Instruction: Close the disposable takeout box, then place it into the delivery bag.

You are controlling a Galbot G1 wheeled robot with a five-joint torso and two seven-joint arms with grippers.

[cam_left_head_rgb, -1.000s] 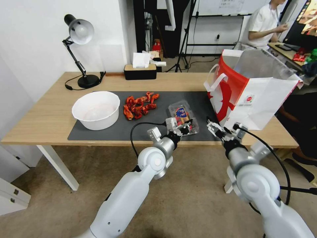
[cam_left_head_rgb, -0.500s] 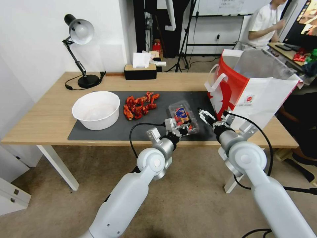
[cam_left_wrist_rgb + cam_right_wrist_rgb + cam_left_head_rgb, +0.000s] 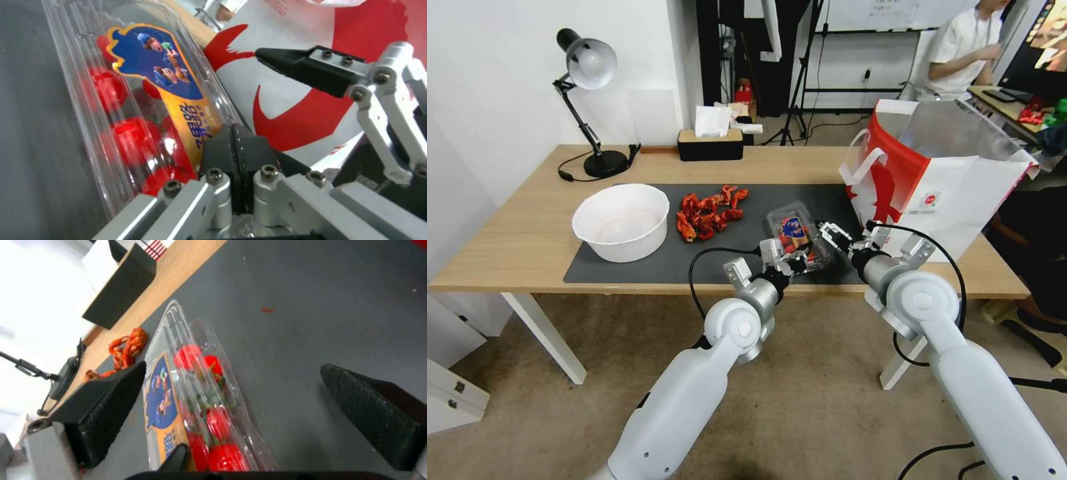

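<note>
Clear plastic makes up the disposable takeout box (image 3: 796, 235), so the red tomatoes show through it. A blue and yellow label sits on its lid. The box lies on the dark mat (image 3: 647, 260), near the front edge of the wooden table (image 3: 514, 233).

The left gripper (image 3: 800, 260) is at the near end of the box. Its two black fingers (image 3: 233, 146) are pressed together and rest on the lid, right by the label. I cannot tell if a bit of the lid's edge is pinched between them.

The right gripper (image 3: 829, 235) is just beside the box, on the side facing the delivery bag (image 3: 940, 180). Its fingers (image 3: 106, 406) are spread wide apart, with the box still ahead of their tips, and they hold nothing.

The lid looks down, but I cannot tell if it has clicked shut all the way. I think the step now is pressing the lid closed. To do it well, the left gripper should push straight down and gently, because thin plastic bends and can slide on the mat. The right gripper could steady the far side so the box does not skid toward the bag.

The bag stands open just past the box, on the right. A white bowl (image 3: 622, 221) and a pile of red crayfish (image 3: 710, 212) sit farther left.
</note>
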